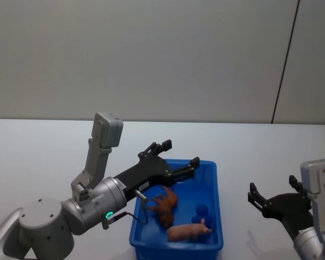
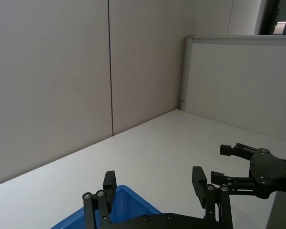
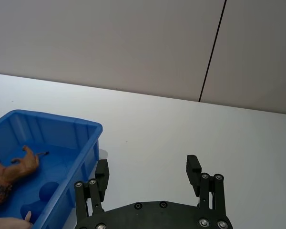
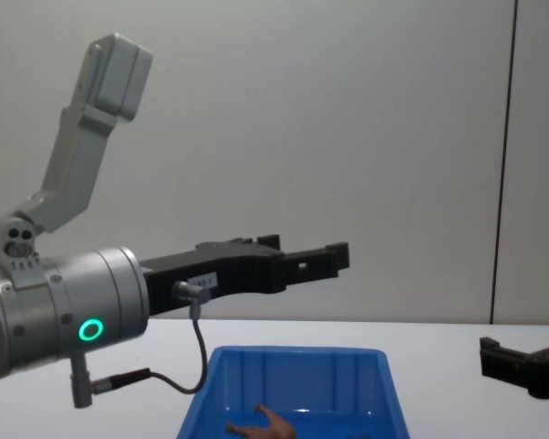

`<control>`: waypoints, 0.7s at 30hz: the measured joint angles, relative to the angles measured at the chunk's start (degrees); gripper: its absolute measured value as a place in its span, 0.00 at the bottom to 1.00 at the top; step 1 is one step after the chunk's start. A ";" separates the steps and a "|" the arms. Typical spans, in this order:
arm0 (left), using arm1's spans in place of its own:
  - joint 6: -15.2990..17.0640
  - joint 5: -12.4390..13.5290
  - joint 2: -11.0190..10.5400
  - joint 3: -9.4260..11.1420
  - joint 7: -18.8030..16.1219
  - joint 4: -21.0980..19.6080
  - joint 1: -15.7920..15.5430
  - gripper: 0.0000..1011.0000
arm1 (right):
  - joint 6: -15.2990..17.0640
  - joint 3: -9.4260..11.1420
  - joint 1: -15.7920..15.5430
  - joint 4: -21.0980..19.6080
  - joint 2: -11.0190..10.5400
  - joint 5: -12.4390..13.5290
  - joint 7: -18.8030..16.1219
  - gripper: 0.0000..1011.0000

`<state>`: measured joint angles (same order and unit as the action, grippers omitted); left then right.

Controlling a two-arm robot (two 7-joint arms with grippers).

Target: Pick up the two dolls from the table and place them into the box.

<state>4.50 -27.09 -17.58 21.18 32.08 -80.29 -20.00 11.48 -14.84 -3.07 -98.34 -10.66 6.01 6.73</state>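
Lying inside the box point(image 1: 214, 184), both dolls point(image 1: 164, 205) point(image 1: 188, 232) are being left untouched; left gripper point(image 1: 176, 158) is being held above its far rim, jaws apart, while right gripper point(image 1: 272, 193) is being held over bare table point(image 1: 260, 146), jaws spread.

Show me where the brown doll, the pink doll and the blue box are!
reddish-brown doll point(image 1: 165, 205): head view, on its body.
pale pink doll point(image 1: 187, 232): head view, on its back.
blue box point(image 1: 216, 215): head view, on the right rim.

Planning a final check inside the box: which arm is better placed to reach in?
Left, probably: the left pincer hangs open over the box and both dolls; the right pincer is off beside it.
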 joint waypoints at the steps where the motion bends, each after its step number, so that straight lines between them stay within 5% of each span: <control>1: -0.17 -0.16 0.11 0.05 0.46 0.23 -0.14 0.99 | 0.00 0.00 0.00 0.00 0.00 0.00 0.00 0.99; 21: -1.26 -1.21 0.84 0.33 3.35 1.71 -1.02 0.99 | 0.00 0.00 0.00 0.00 0.00 0.00 0.00 0.99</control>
<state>3.23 -28.30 -16.74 21.51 35.43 -78.58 -21.01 11.48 -14.84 -3.08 -98.35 -10.65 6.01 6.73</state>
